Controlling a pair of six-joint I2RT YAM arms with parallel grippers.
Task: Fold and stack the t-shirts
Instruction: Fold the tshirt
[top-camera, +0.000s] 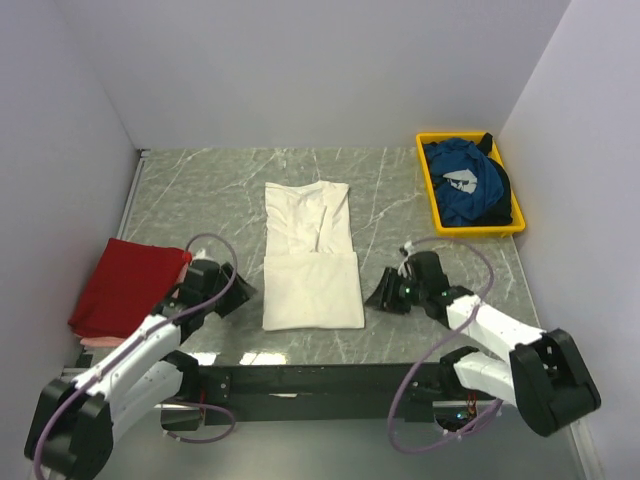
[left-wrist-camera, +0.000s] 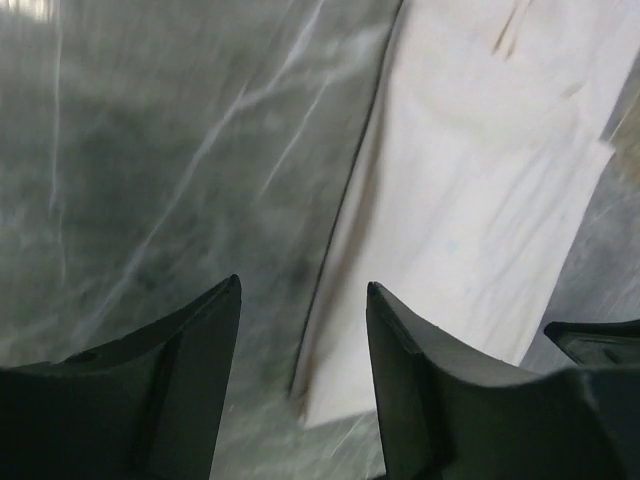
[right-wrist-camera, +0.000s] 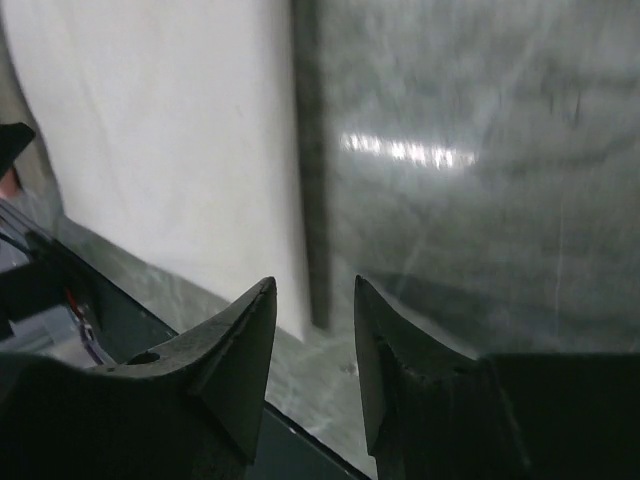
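The left claw (top-camera: 228, 287) and the right claw (top-camera: 384, 292) stand parted and empty, low over the marbled worktop (top-camera: 200, 190). They flank the near end of the cream-white t-shirt (top-camera: 310, 250), just beside its edges at about 8 and 4 o'clock. The shirt lies flat mid-worktop as a long strip, its near end doubled up over the body. To finish this fold cleanly, each claw would probably need to pinch both layers at its own near corner. Both would then carry the cloth toward 12 o'clock in step, keeping the edges square. A dark red t-shirt (top-camera: 125, 285) lies folded at 9 o'clock. At 2 o'clock the yellow tray (top-camera: 428, 195) holds a crumpled blue t-shirt (top-camera: 465, 185) with a white print, and dark cloth (top-camera: 503, 195) beside it.
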